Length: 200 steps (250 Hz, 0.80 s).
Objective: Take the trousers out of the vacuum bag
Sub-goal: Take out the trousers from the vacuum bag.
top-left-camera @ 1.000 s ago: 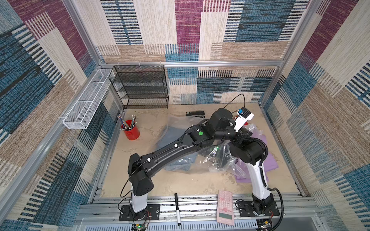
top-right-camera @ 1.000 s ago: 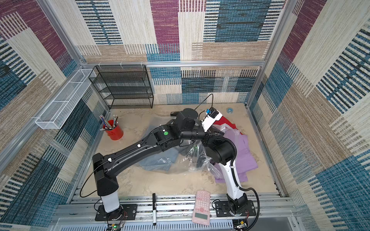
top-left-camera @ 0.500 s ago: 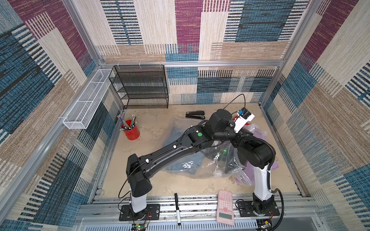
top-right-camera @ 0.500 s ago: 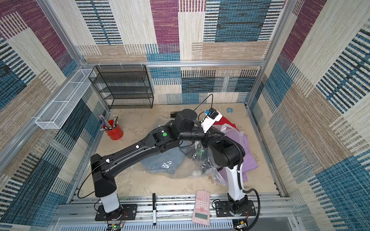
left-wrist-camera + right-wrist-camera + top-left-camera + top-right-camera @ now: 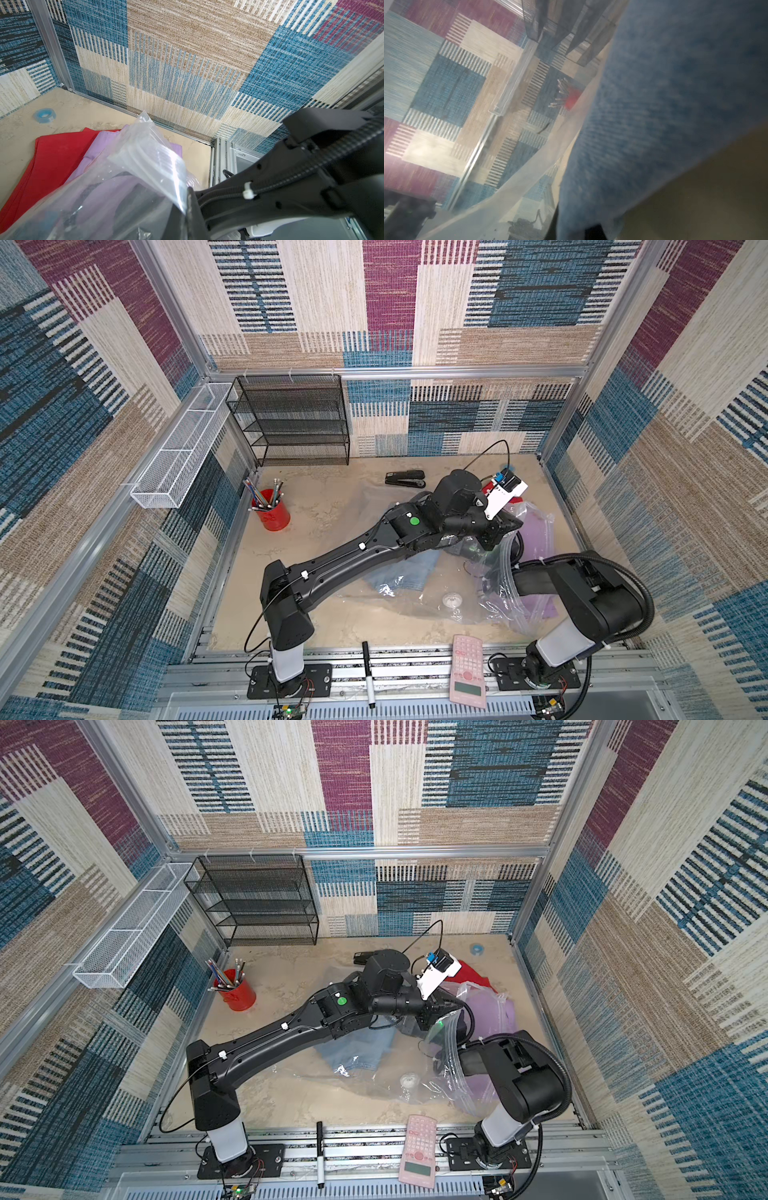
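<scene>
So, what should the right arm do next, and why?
Probably pull back toward the mouth of the vacuum bag, dragging the denim trousers out: the left gripper pinches its edge up, and denim fills the right wrist view, inside the plastic.

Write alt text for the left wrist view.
The left gripper pinches the vacuum bag by its zip edge, raised over lilac trousers, with red trousers beside them on the tan table. The right arm crosses nearby.

Bag: we see the clear vacuum bag pinched by the left gripper.
Trousers: lilac pair overlapping red pair.
Tape: blue roll apart.
</scene>
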Available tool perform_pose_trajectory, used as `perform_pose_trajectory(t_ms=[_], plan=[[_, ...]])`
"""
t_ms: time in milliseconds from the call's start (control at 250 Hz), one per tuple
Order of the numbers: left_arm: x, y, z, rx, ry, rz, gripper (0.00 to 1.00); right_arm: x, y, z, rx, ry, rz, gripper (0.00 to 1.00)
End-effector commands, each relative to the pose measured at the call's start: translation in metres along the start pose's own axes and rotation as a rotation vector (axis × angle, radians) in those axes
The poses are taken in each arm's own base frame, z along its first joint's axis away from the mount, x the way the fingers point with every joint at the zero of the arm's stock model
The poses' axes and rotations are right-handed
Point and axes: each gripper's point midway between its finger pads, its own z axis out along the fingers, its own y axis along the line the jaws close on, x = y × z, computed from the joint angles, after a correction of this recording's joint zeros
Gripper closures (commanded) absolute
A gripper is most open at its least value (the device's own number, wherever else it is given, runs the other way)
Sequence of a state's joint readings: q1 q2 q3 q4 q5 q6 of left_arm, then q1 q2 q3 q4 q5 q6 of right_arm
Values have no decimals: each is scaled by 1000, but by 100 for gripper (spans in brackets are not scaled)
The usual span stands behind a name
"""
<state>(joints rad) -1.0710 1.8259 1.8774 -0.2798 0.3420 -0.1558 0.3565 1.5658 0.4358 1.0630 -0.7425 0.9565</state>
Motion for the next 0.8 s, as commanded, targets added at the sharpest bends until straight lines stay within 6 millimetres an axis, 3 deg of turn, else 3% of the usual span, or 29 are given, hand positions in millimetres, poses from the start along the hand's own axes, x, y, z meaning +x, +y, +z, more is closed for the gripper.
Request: perform_pose_trajectory(t_ms=[0,152,476,620,796], plan=[[-6,8,-1,-24,-25,35,100,7,0,-7,31,52,-30,98],[-6,13,-1,-30,-32,23,100,8,10,-23,55,50,-40,98],[-9,28,-6,-55,-50,5,100,-15,39,-71,144,-72,-139,100],[-8,35,-8,-66,-49,0,100,-17,39,-83,190,-83,-136,100],[-7,32,0,-25,-41,-22,100,-9,22,-76,197,-49,-88,100]])
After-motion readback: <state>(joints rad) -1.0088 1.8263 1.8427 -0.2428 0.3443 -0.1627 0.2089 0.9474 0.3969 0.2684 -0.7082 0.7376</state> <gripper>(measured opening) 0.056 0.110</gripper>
